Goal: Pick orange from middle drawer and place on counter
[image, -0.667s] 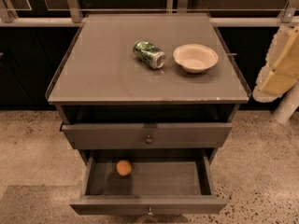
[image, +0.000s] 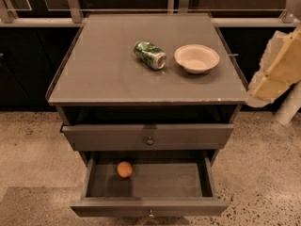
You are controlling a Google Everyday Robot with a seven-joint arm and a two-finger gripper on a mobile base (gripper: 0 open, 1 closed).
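**Waiting to reach for an orange in an open drawer**

A small round orange rests on the bare floor of the pulled-out middle drawer. It sits in the left half, nearer the back wall than the front panel, and touches no wall. Just above, a second grey drawer front with a small knob is nearly closed and partly overhangs the back of the open drawer. Above that is the flat grey counter. A green can lies on its side there, with an empty cream bowl just to its right.

The robot's cream-coloured gripper hangs at the right edge of the view. It is beyond the counter's right side and well apart from the orange. Whether it is open or closed cannot be told.

The step in hand looks like the approach. To do it well, the gripper should probably come in from the front and descend steeply, clearing the overhanging drawer front. It should then close across the middle of the fruit, which is likely to roll if nudged.

Compared with the frame a moment earlier, the orange, can and bowl lie where they were, and the gripper has barely shifted.
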